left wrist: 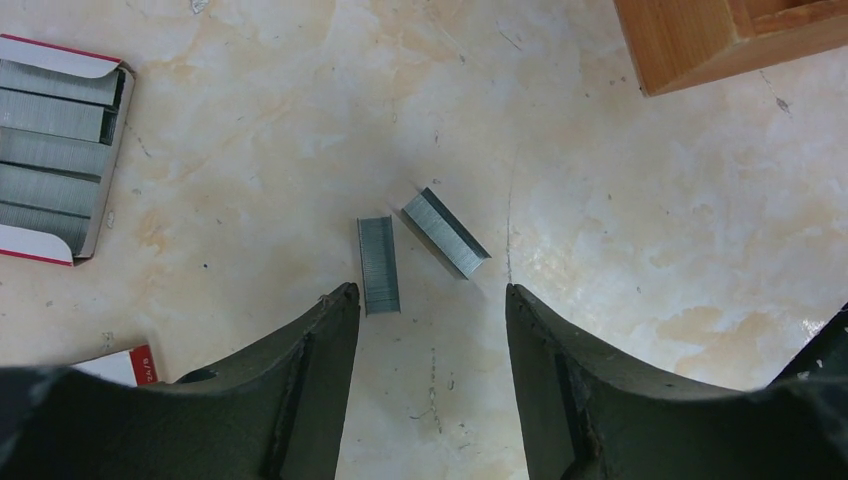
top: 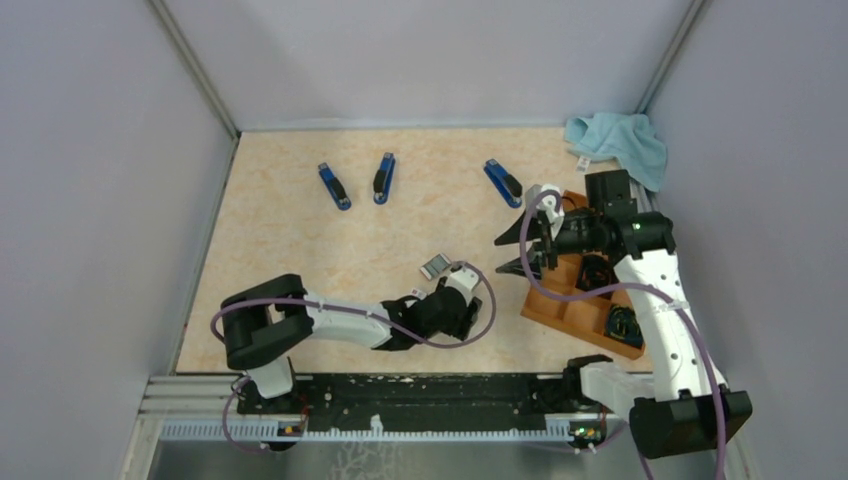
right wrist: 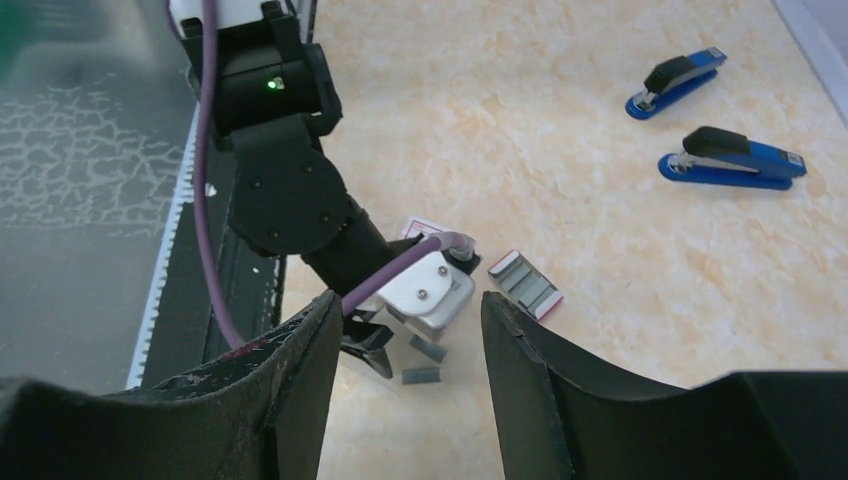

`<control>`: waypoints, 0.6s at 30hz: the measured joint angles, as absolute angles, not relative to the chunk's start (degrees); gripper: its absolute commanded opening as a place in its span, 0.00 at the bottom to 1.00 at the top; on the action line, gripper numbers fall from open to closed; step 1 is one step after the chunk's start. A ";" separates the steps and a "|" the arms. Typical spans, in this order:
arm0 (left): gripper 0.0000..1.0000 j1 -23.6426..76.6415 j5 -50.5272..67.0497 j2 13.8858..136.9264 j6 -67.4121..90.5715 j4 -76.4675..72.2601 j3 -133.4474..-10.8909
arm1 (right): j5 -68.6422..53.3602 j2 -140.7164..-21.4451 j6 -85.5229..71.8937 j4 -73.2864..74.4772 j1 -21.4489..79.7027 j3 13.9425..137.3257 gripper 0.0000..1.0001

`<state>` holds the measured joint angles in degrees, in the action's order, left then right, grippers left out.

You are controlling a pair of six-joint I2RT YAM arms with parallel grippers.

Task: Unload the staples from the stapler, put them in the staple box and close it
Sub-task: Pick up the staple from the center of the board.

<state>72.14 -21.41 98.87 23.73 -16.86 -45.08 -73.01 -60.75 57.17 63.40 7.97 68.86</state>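
Bench (top: 300, 250), far side: three blue staplers (top: 384, 178), closed.
Staple box (left wrist: 60, 150), white with red edging, lying open: rows of grey strips inside.
Left claw (left wrist: 430, 290): fingers spread, holding nothing.
Staples (left wrist: 379, 264): two loose strips on the bench just beyond the left claw's tips, apart from the box.
Right claw (right wrist: 410, 297): parted, empty.
Wooden tray (top: 548, 305): dark items in two compartments, kind unclear.

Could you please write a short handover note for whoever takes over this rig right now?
Left gripper: open, empty, low over two staple strips lying close together on the table.
Right gripper: open, empty, by the wooden tray.
Three blue staplers lie at the far side, none held.
Done: those two strips are out. Left: whether any stapler still holds staples cannot be seen; check each.
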 measured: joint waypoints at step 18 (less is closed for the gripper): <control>0.62 72.99 -21.02 97.45 21.04 -21.80 -42.37 | -69.58 -60.71 45.39 49.15 2.74 62.13 0.55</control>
<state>72.99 -21.02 97.45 21.04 -21.80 -42.37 -69.58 -60.71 45.39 49.15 2.74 62.13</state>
